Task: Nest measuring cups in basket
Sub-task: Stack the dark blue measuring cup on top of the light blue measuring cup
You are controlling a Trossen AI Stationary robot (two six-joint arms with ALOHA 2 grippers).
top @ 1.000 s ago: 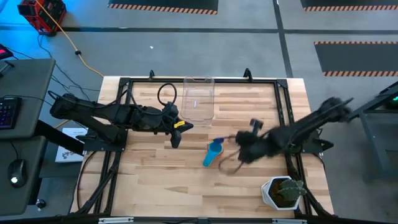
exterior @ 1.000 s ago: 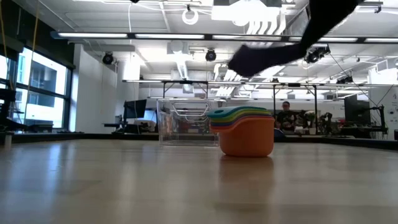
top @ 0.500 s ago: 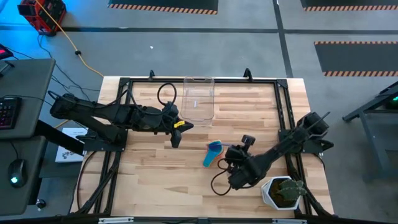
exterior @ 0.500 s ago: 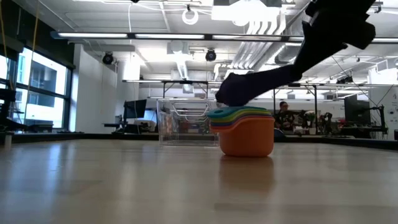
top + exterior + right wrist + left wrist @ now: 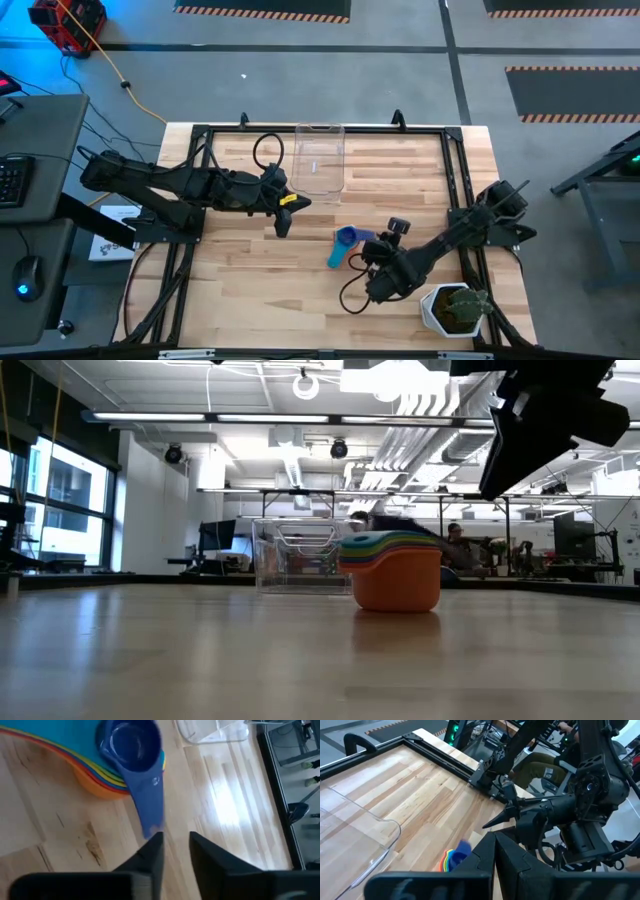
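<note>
Nested plastic measuring cups (image 5: pixel 343 246), orange outermost and a small blue one on top, sit mid-table on the pale wooden table (image 5: pixel 240 290), near the clear rectangular plastic basket (image 5: pixel 320 158) but outside it. In the high view the stack's long axis runs diagonally, the light-blue handle pointing toward the front edge and the blue cup's handle (image 5: pixel 149 805) reaching toward the right gripper (image 5: pixel 373 248). That claw hangs just beside the stack, its fingers (image 5: pixel 152 851) slightly parted and grasping nothing. The left gripper (image 5: pixel 283 210) waits beside the basket, clenched shut.

Wooden table (image 5: pixel 250 270), basket (image 5: pixel 319 158), measuring cups (image 5: pixel 343 245), potted plant (image 5: pixel 455 308)
</note>
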